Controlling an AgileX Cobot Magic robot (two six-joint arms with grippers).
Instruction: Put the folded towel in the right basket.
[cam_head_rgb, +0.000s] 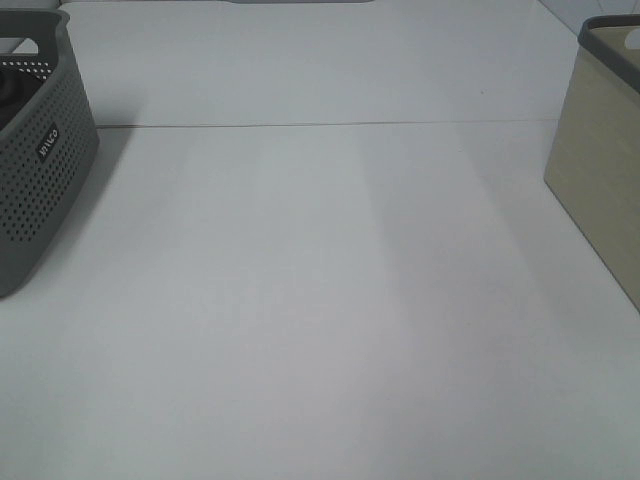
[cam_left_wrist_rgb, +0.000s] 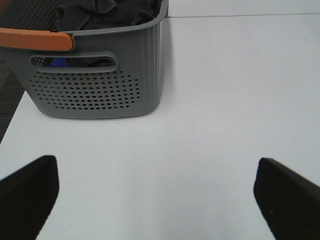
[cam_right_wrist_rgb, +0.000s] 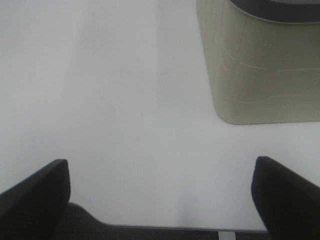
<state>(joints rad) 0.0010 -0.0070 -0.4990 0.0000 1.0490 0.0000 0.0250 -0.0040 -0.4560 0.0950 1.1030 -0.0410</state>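
Note:
A beige basket with a dark rim (cam_head_rgb: 598, 160) stands at the table's right edge; it also shows in the right wrist view (cam_right_wrist_rgb: 260, 65). A grey perforated basket (cam_head_rgb: 40, 160) stands at the left edge and holds dark crumpled cloth (cam_left_wrist_rgb: 107, 12), seen in the left wrist view. No folded towel shows apart from that cloth. My left gripper (cam_left_wrist_rgb: 157, 200) is open and empty over the table, in front of the grey basket (cam_left_wrist_rgb: 100, 85). My right gripper (cam_right_wrist_rgb: 160, 200) is open and empty near the table's front edge, beside the beige basket. Neither gripper shows in the high view.
The white table (cam_head_rgb: 320, 300) has a seam (cam_head_rgb: 320, 124) running across it at the back. The grey basket has an orange handle piece (cam_left_wrist_rgb: 35, 39). The table's front edge and dark floor show in the right wrist view (cam_right_wrist_rgb: 150, 232).

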